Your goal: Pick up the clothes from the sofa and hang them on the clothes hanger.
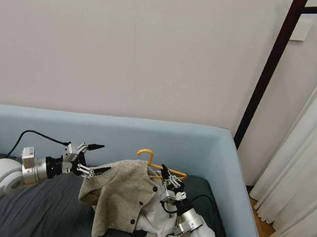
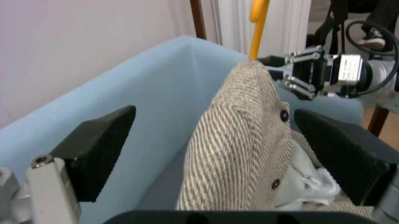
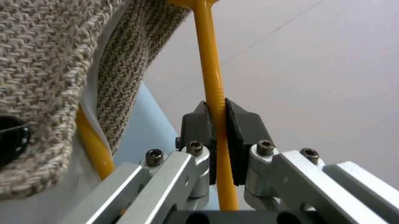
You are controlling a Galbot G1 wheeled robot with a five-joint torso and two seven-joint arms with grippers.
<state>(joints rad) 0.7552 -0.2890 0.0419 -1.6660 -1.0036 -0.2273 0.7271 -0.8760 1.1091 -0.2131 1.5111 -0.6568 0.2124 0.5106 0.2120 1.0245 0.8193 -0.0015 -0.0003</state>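
My left gripper [image 1: 101, 158] is out over the left part of the sofa [image 1: 146, 135], level with the top of its dark grey seat cushion [image 1: 41, 213] and pointing right. Its jaws stand wide apart. In the left wrist view the two black pads [image 2: 100, 140] are spread with nothing between them, and the garment sits just ahead of the gap. The lower fingertip is right at the shoulder edge of the clothing, but I cannot tell whether it touches.

The clothing is a beige knit cardigan [image 1: 120, 195] with dark buttons. It is draped over a yellow hanger [image 1: 145, 152], lifted off the seat near the middle of the sofa. Its left shoulder is spread out and its front hangs down toward the cushion. The hanger's hook pokes up above the collar, in front of the pale blue backrest. The cardigan's white lining shows crumpled at its open right side.

Just to the right, my right gripper [image 1: 166, 178] reaches up from below. Its jaws are closed tight on the hanger's thin yellow rod. The right wrist view shows both dark pads pressed against that rod, with the knit fabric hanging beside it.

Farther right are the sofa's end wall, then a dark rack post [image 1: 266, 77] and a white curtain [image 1: 301, 184].
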